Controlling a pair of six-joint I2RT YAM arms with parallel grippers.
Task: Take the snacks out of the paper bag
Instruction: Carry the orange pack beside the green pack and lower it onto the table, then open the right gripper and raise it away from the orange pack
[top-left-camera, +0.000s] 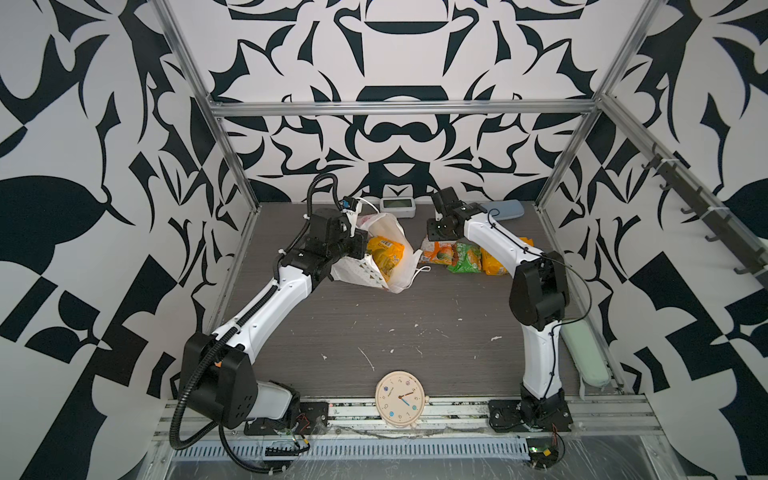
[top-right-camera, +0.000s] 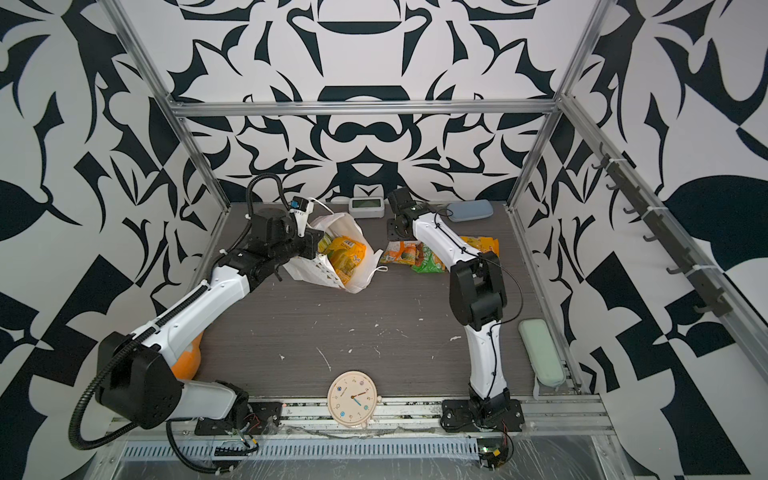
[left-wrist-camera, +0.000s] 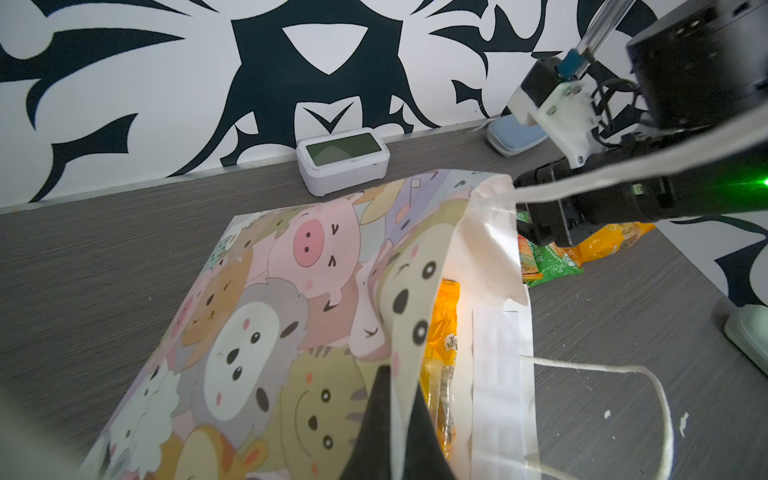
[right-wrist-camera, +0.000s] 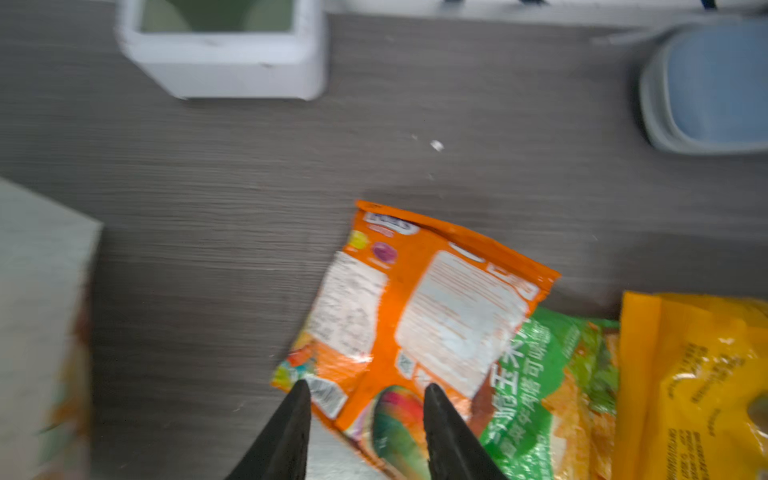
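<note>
Grey wood-grain tabletop (top-left-camera: 395, 324) inside a booth of black-and-white patterned walls; paper bag (top-left-camera: 384, 226) slumped left of centre toward the back, mouth gaping, one cord handle (top-left-camera: 420, 272) trailing on the table; a yellow-orange packet (top-left-camera: 384, 254) sits inside the mouth, seen in both top views. Left gripper (left-wrist-camera: 401, 386) pinched together on the bag's rim; the animal-print wall passes between its fingers in the left wrist view. Three snacks lie out of the bag in a row to its right, partly under the right arm: orange packet (right-wrist-camera: 436, 299), its edge over the green packet (right-wrist-camera: 540, 395); yellow packet (right-wrist-camera: 698, 374) just beside the green. Right gripper (right-wrist-camera: 365, 386) hangs over the orange packet's near end, fingers apart; contact with the wrapper cannot be told, that view being blurred. White digital clock (top-left-camera: 397, 206) and blue case (top-left-camera: 505, 210) by the back wall; round clock (top-left-camera: 400, 398) at the front edge.
</note>
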